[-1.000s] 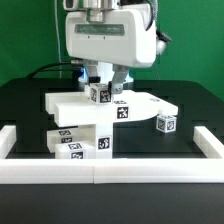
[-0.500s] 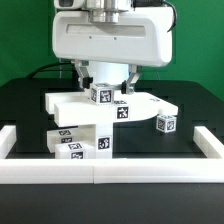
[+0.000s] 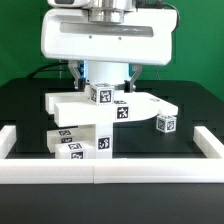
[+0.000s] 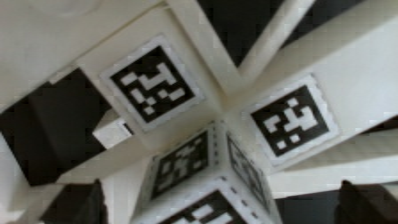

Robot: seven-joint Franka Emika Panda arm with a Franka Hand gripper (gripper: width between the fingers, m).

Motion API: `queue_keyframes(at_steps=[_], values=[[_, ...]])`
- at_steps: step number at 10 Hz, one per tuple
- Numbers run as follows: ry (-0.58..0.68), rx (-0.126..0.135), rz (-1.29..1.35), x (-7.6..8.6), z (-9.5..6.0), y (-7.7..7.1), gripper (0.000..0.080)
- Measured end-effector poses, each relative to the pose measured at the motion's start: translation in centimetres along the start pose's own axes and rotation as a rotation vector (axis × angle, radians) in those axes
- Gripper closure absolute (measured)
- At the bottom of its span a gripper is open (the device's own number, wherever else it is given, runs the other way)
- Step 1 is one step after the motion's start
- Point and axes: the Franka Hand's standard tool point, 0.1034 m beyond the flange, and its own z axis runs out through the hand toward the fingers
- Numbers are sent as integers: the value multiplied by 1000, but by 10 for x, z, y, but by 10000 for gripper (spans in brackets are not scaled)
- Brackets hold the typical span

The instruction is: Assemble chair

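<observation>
Gripper (image 3: 103, 76) has stayed at the same height since a second ago, jaws now spread wide, holding nothing. Small cube (image 3: 101, 94) sits released atop the chair stack (image 3: 92, 120) at table centre; it is still being screwed on.

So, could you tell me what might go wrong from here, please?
1. The open gripper hangs close over the small cube on the chair stack; any sideways move could knock the cube off.
2. The loose cube sits beside the slab's rounded end, so shifting the stack might push it away.
</observation>
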Motion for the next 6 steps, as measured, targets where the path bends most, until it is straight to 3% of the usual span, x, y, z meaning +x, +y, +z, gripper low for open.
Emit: queue_keyframes(at_steps=[6], values=[[-6, -16, -402, 0, 0, 7, 163]])
